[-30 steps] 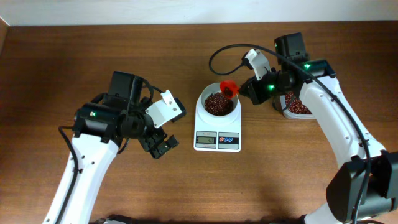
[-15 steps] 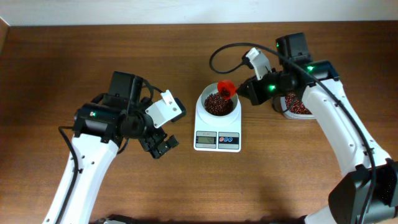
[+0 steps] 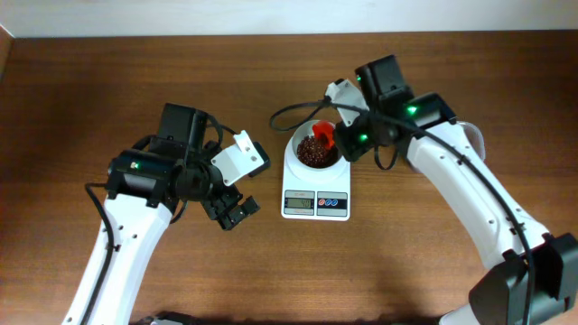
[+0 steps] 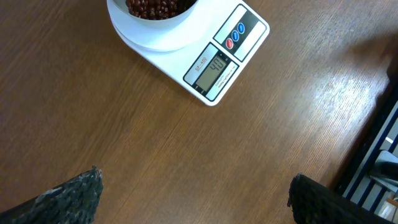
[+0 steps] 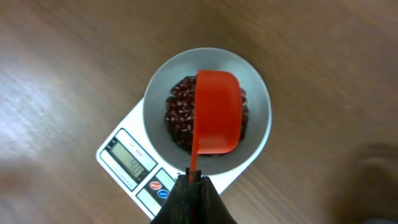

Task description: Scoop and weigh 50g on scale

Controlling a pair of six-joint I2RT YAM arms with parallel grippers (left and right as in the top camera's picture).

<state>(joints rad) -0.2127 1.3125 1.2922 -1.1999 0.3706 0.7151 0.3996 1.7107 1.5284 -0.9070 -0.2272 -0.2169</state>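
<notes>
showing legible digits, scale [image 4: 214,62] display beside heaped beans [image 4: 152,6]

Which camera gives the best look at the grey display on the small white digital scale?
The left wrist view: the grey display of the small white digital scale is large, sharp and unobstructed. Overhead shows it small, digits unreadable; the right wrist view shows it blurred, near the lower left.

The red scoop [image 5: 217,112] hides part of the beans [image 5: 180,115]; the left wrist view's top edge cuts off the bowl [image 4: 155,30].
</notes>
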